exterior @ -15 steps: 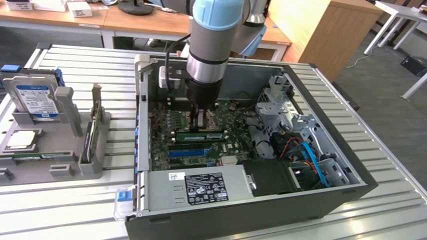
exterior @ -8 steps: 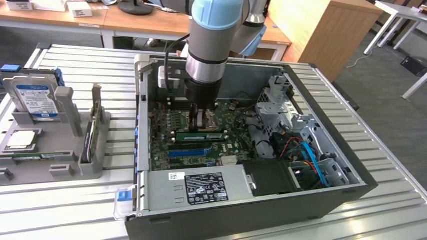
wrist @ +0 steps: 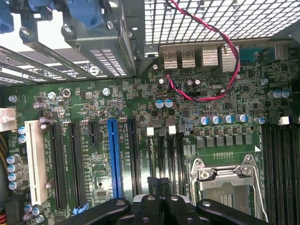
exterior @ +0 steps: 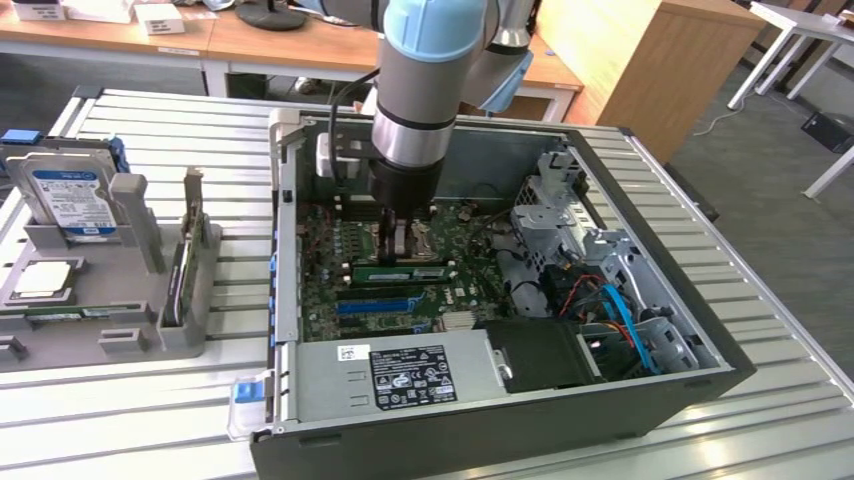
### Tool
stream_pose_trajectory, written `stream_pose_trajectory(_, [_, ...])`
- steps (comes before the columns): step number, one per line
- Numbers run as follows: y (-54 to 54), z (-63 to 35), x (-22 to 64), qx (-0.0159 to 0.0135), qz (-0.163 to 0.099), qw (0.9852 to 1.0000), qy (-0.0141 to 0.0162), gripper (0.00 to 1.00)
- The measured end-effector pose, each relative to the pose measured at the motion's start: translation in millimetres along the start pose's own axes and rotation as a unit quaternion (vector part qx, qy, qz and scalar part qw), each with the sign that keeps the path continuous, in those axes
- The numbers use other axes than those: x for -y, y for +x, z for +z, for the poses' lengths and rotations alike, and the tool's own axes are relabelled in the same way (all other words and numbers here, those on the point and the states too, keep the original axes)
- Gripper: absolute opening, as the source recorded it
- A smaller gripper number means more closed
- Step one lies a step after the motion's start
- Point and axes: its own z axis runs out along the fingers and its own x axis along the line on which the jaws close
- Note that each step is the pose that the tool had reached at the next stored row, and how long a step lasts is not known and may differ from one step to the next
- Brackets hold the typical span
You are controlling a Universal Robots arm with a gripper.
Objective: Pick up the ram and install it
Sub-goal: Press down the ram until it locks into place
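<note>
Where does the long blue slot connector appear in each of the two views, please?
Exterior view: the blue slot connector lies inside the case, just beyond the labelled silver cover.
Wrist view: it runs parallel among the black slots.
Shared landmark: the metal-framed CPU socket.

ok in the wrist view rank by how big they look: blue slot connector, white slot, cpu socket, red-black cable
1. cpu socket, largest in area
2. white slot
3. blue slot connector, as long as the white one but narrower
4. red-black cable, long but thinnest; hard to rank
</note>
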Motion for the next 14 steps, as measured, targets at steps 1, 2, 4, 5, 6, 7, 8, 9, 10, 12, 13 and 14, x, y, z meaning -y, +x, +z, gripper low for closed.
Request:
stream_pose_trajectory(1, [0.0,0.2,0.0,0.0000,0.000,1.0000,0.0000,0.11])
stream_pose_trajectory(2, [0.0,0.2,0.0,0.0000,0.000,1.0000,0.0000,0.11])
stream_pose_trajectory(4, [0.0,0.2,0.0,-0.0001,0.000,1.0000,0.0000,0.11])
stream_pose_trajectory(5, [0.0,0.2,0.0,-0.0001,0.000,1.0000,-0.0001,0.11])
stream_pose_trajectory(6, [0.0,0.2,0.0,0.0000,0.000,1.0000,0.0000,0.11])
stream_pose_trajectory(7, [0.0,0.2,0.0,-0.0001,0.000,1.0000,0.0000,0.11])
stream_pose_trajectory(8, [0.0,0.3,0.0,-0.0001,0.000,1.0000,0.0000,0.11])
stream_pose_trajectory(9, [0.0,0.4,0.0,0.0000,0.000,1.0000,0.0000,0.11])
stream_pose_trajectory(10, [0.0,0.6,0.0,0.0000,0.000,1.0000,0.0000,0.11])
stream_pose_trajectory(12, [0.0,0.7,0.0,0.0000,0.000,1.0000,0.0000,0.11])
stream_pose_trajectory(13, [0.0,0.7,0.0,0.0000,0.000,1.0000,0.0000,0.11])
stream_pose_trajectory(14, [0.0,0.7,0.0,0.0000,0.000,1.0000,0.0000,0.11])
